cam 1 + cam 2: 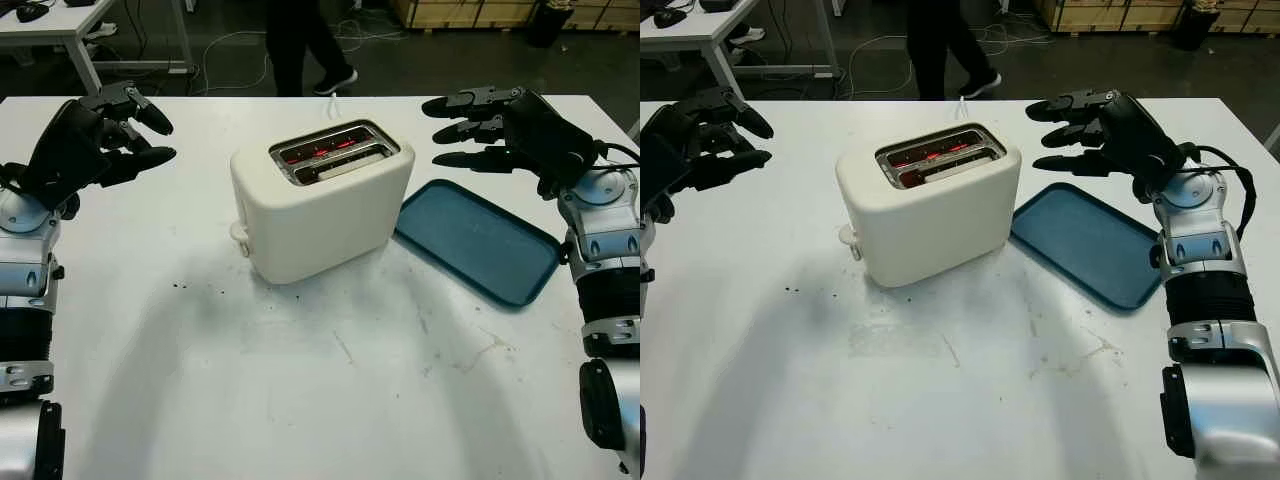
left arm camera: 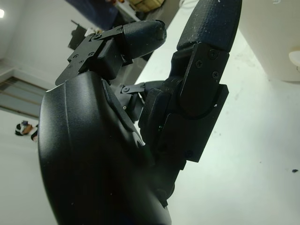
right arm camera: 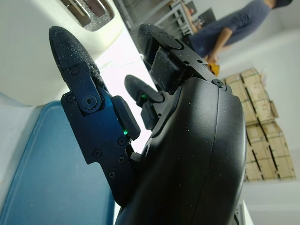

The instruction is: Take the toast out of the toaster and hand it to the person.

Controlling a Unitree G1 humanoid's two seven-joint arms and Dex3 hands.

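Right hand [image 1: 478, 130] open, raised just beyond the tray [image 1: 480, 243]; toaster [image 1: 320, 200] to its inner side, toast [image 1: 340, 165] still down in the near slot; left hand [image 1: 120, 130] open opposite; reach step pending; next: pinch toast from above.

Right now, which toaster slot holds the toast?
The near slot of the toaster, toward the robot, shows pale toast; the far slot glows red.
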